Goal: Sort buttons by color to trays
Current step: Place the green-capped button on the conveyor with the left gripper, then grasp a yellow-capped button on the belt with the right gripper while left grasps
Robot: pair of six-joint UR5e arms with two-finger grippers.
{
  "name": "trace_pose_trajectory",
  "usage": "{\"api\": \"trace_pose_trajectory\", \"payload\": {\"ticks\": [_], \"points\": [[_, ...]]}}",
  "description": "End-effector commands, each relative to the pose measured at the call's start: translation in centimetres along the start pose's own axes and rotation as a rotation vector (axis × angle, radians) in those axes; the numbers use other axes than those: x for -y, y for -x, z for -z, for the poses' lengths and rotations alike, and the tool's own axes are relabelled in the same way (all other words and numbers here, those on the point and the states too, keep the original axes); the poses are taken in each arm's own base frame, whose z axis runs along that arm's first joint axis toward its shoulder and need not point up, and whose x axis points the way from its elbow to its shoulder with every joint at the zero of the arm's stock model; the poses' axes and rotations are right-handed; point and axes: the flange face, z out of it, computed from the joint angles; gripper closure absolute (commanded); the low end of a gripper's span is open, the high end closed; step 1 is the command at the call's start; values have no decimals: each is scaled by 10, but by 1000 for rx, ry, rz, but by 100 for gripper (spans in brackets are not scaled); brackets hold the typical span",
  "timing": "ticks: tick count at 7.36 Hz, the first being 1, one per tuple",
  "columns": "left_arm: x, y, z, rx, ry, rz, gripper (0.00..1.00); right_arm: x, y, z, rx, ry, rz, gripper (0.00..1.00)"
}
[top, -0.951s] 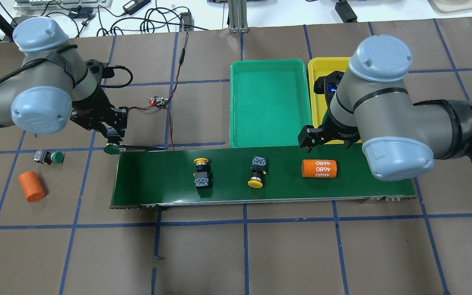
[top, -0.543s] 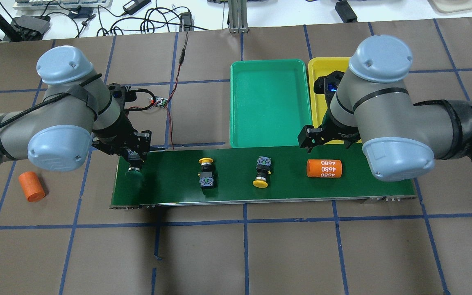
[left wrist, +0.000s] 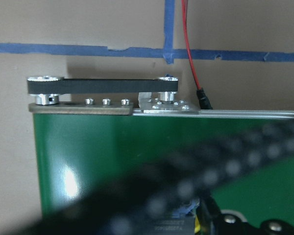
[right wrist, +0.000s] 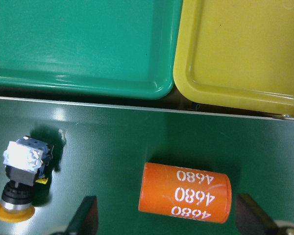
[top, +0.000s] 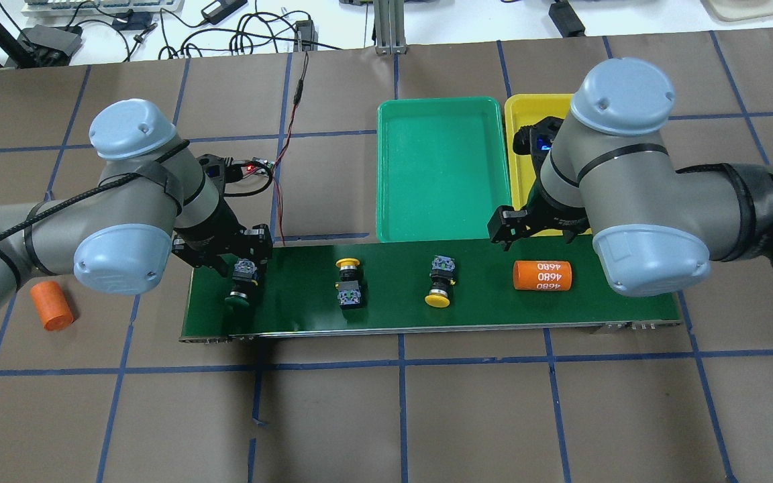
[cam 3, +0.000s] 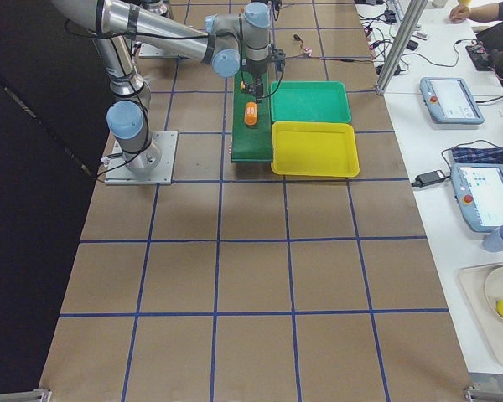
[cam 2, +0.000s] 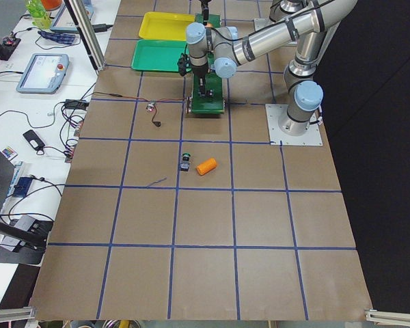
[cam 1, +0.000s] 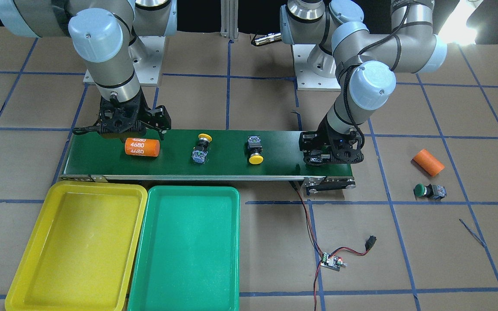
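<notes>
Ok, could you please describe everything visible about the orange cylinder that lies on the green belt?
The orange cylinder looks like smooth matte plastic, with white "4680" printed repeatedly along its side. It lies on its side on the dark-green conveyor belt, long axis along the belt, near the yellow tray. The open right end effector hangs over it, fingers flanking both ends without touching.

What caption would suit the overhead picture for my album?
Left pincer has just released a green button at the belt's end; right pincer open over an orange cylinder.
</notes>
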Motion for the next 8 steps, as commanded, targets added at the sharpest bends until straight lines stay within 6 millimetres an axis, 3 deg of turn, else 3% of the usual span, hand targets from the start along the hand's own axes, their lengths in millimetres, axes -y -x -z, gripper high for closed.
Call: {"api": "trace_pose_trajectory", "payload": {"ticks": [1, 2, 4, 5, 6, 7, 8], "points": [[5, 3, 20, -6, -85, 7, 0, 0, 1, -2, 6, 5, 1, 0], [19, 20, 43, 2, -123, 31, 0, 1, 0, -4, 9, 7, 3, 0], [59, 115, 67, 13, -116, -25, 0, 3, -2, -4, 0, 11, 1, 0], [72, 167, 66, 21, -109, 0, 0, 2, -5, -5, 3, 24, -7, 0], [78, 205, 57, 39, -85, -38, 0, 2, -3, -6, 6, 24, -19, 0], [82, 232, 41, 28, -64, -107, 0, 1, -2, -9, 12, 32, -18, 0], [82, 283, 24, 5, -56, -79, 0, 2, -1, -14, 13, 43, -15, 0]]}}
